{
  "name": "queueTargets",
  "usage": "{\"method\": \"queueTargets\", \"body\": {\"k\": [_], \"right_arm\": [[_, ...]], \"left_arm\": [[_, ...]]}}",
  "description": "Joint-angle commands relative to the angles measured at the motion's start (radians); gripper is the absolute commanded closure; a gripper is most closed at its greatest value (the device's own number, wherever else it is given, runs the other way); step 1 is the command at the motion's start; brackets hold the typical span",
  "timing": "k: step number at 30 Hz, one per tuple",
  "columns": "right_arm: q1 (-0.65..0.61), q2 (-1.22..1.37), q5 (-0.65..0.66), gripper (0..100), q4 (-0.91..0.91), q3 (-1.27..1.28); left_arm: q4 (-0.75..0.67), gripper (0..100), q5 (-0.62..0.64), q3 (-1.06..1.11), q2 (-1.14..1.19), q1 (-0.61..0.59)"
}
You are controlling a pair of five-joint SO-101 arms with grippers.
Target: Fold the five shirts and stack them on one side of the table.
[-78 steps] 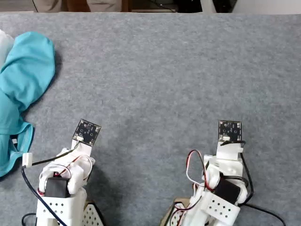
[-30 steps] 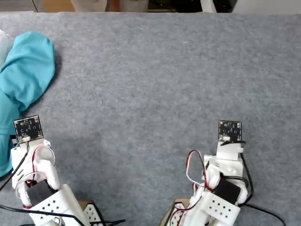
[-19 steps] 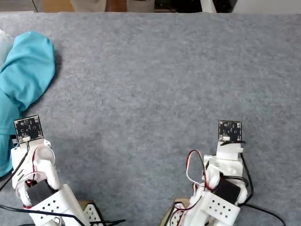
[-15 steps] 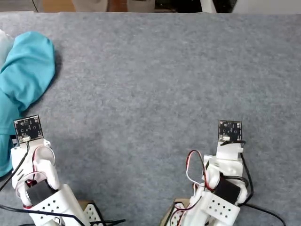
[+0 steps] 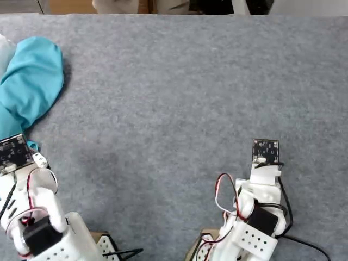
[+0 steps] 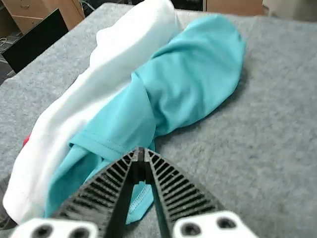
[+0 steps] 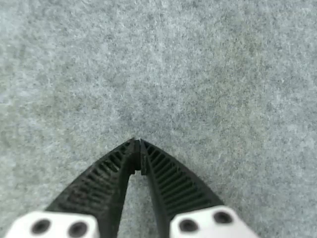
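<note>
A crumpled teal shirt (image 5: 30, 81) lies at the table's left edge, and in the left wrist view the teal shirt (image 6: 183, 89) rests against a white shirt (image 6: 109, 64). A bit of red cloth (image 6: 26, 141) peeks out under the white one. My left gripper (image 6: 140, 151) is shut with nothing in it, its tips well above the teal shirt. The left arm (image 5: 22, 163) stands at the near left by the pile. My right gripper (image 7: 136, 144) is shut and empty over bare grey felt, and the right arm (image 5: 265, 157) stands at the near right.
Grey felt (image 5: 190, 81) covers the whole table, with open room across the middle and right. Wooden furniture (image 6: 34, 15) stands beyond the table's far edge in the left wrist view.
The left arm swung from the near middle-left over to the table's left edge, ending beside the teal shirt. The right arm stayed still.
</note>
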Motion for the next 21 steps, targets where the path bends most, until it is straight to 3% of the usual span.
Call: {"method": "queueTargets", "body": {"k": [1,12,21], "right_arm": [[0.013,-0.056,0.005,99.3,0.005,0.002],[0.013,-0.056,0.005,99.3,0.005,0.002],[0.013,-0.056,0.005,99.3,0.005,0.002]], "left_arm": [[0.049,98,0.054,-0.183,0.142,0.012],[0.310,98,0.089,-0.641,0.716,0.011],[0.339,98,0.087,-0.715,0.857,0.008]]}}
